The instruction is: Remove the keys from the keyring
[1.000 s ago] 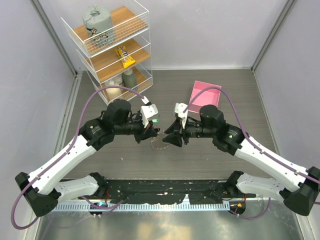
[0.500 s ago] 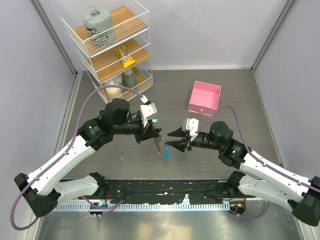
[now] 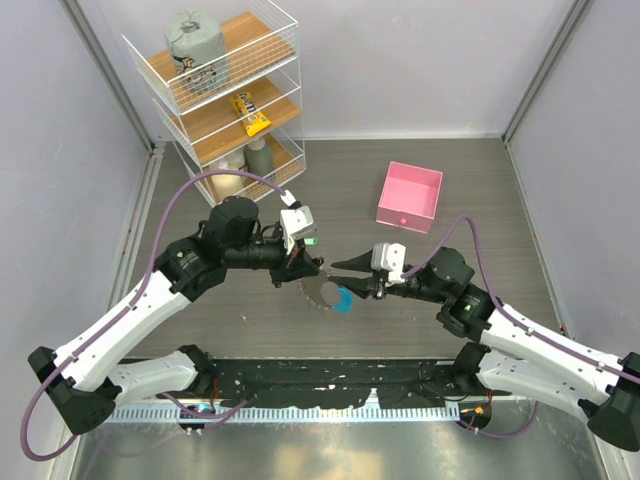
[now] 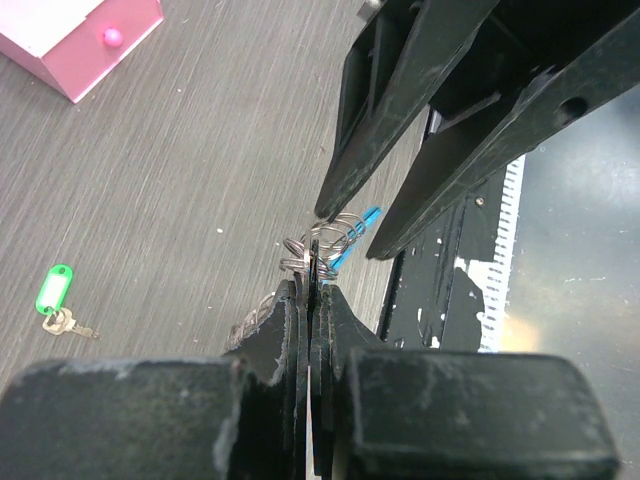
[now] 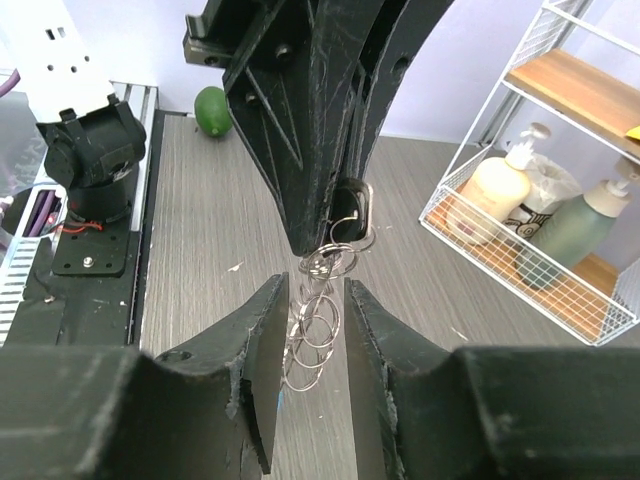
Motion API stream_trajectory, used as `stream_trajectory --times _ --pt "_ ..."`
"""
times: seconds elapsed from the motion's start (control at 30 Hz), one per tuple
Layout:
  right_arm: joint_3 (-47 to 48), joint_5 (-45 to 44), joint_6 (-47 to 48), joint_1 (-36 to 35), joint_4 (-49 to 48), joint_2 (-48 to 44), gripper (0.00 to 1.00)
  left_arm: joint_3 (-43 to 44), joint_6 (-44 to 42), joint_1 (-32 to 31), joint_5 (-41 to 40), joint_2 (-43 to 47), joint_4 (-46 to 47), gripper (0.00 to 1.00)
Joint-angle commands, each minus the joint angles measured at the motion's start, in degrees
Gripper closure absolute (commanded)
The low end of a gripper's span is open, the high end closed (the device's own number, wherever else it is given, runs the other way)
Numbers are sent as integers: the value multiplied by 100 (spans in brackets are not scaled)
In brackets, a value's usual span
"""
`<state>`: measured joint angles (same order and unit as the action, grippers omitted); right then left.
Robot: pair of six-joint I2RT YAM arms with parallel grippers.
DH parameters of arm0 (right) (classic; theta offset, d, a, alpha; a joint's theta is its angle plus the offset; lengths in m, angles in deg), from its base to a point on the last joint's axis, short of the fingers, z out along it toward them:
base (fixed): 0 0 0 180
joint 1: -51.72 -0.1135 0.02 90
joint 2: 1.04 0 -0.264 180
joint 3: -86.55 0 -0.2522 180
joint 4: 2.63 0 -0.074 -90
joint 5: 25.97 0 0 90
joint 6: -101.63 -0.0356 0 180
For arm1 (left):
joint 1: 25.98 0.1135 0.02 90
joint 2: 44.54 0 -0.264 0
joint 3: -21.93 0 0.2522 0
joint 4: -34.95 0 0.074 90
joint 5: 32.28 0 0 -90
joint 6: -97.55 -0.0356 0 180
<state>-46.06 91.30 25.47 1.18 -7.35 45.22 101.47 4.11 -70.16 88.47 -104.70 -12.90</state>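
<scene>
My left gripper is shut on the top of the keyring and holds it above the table. Silver rings hang from it, with the blue band at the right. In the left wrist view the shut gripper pinches the thin loop, with small rings and the blue band just beyond. My right gripper is open. In its wrist view its fingers stand on either side of the hanging silver rings without touching. A black tag hangs under the left fingers.
A pink box sits at the back right and shows in the left wrist view. A white wire shelf with bottles stands at the back left. A loose key with a green tag lies on the table. A green fruit lies far off.
My right arm has turned, its open fingers now straddling the hanging rings. The keyring has swung, and the blue band now shows. My left gripper has stayed put.
</scene>
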Motion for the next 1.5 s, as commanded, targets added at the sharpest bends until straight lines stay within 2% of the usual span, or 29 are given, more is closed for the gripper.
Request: stream_trajectory --times 0.0,0.27,0.43,0.67,0.8,0.9,1.0,1.2,1.47 --pt "302 7 171 -122 -235 181 66 286 37 -20 195 171 350 100" --pt "496 -2 233 -228 -182 471 68 260 28 -20 222 198 368 100" --pt "531 24 259 -263 -156 551 73 251 37 -20 230 215 376 100" --pt "548 -28 294 -280 -173 639 82 269 80 -20 292 233 394 100" --pt "566 -81 285 -281 -165 621 95 260 72 -20 292 233 394 100" --pt "592 -64 180 -281 -86 586 95 225 28 -20 257 250 385 100" --pt "987 77 -74 -281 527 682 94 190 -34 -20 213 277 394 100" --pt "1453 278 -830 -141 1100 867 95 146 -95 -20 151 321 350 100" --pt "2235 1332 -2359 431 1567 1525 95 111 -209 -20 81 453 236 100"
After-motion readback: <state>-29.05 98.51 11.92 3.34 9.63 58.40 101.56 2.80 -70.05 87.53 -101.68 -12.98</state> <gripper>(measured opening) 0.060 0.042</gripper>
